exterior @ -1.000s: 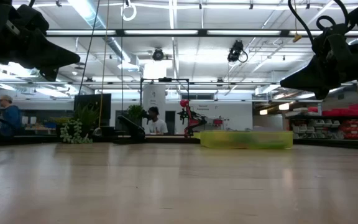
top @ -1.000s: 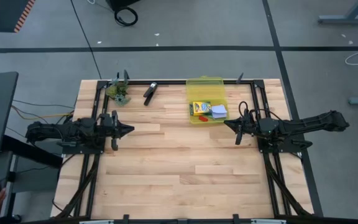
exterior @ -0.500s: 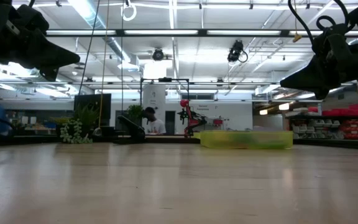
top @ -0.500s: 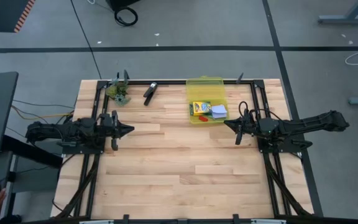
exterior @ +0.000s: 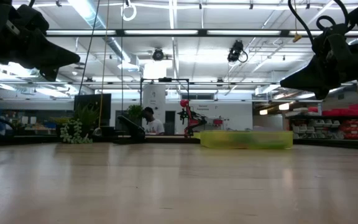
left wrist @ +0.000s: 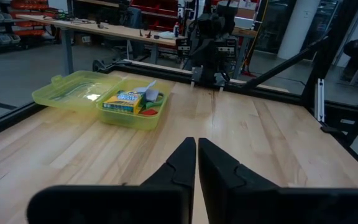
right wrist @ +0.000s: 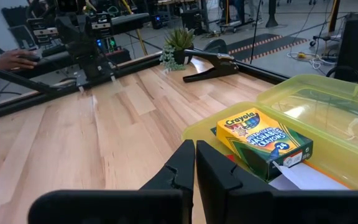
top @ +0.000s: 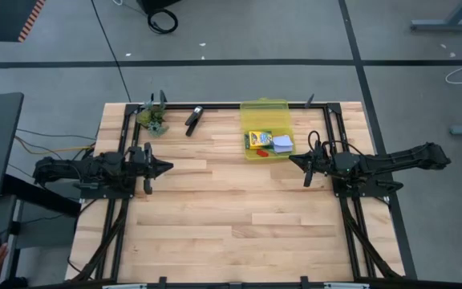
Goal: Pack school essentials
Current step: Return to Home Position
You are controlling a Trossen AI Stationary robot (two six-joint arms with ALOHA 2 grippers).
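End effector L, end effector R: closed, horiz., facing inward, seemingly hovering.

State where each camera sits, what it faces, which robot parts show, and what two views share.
High view: overhead, looking straight down at the light wooden table; the dark left arm and right arm show.
Low view: tabletop height, looking level into the room; arms at upper corners.
Left wrist view: on the left arm, facing the right arm; own shut jaws show.
Right wrist view: on the right arm, facing the left arm; own shut jaws show.
Shared: both wrist views show the yellow translucent plastic supply box.
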